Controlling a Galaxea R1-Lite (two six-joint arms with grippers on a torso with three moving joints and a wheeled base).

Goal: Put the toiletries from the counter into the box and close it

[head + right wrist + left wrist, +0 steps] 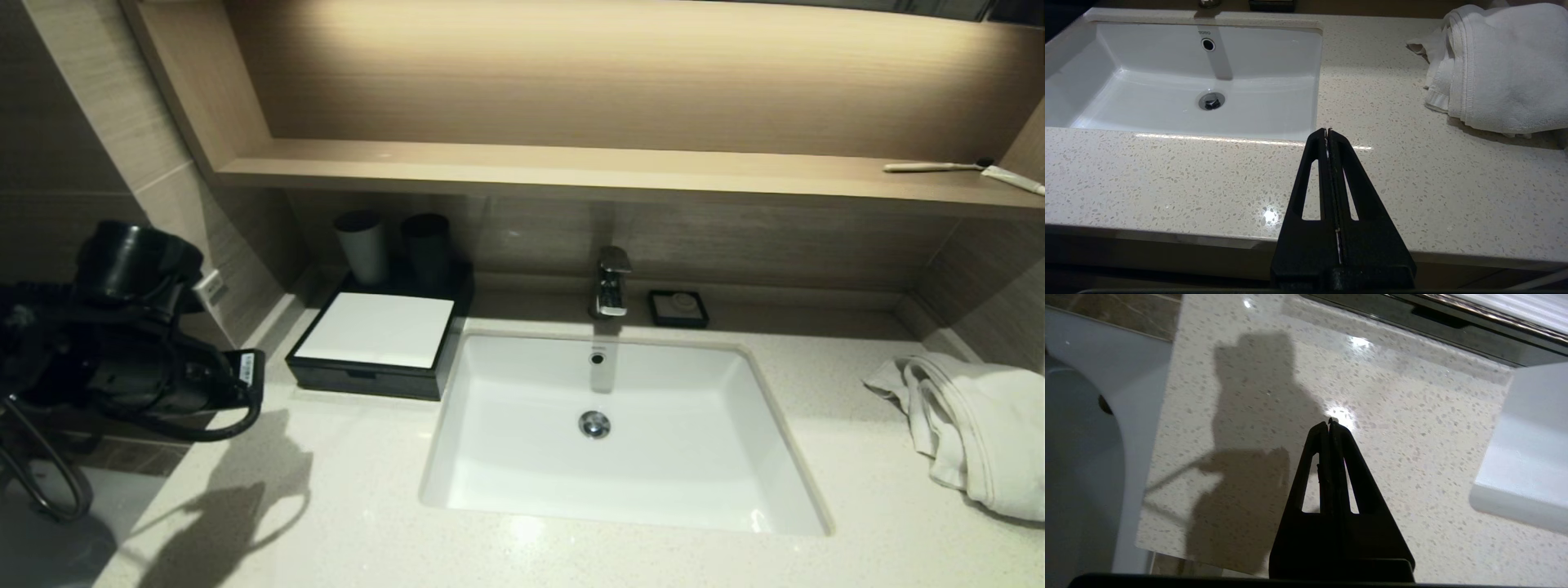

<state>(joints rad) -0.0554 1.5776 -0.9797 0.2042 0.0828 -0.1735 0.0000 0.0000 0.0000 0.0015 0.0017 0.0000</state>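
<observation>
A hotel bathroom: a speckled stone bench surrounds a white sink. The black box sits closed at the back left corner; no sachets show. The left claw, clenched and empty, hangs over the bench's left edge, and swinging inward could clip the box. The right claw, also clenched, is parked by the front edge near the towel.

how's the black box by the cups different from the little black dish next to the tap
The box is the larger, a flat rectangle; the dish is a small square. The box has a plain white panel on top and a drawer front, shut, facing the counter's edge; the dish lies open on top and holds a pale round thing, likely soap. The box stands left of the sink, the dish behind it beside the tap. Both are black and sit on the counter.
</observation>
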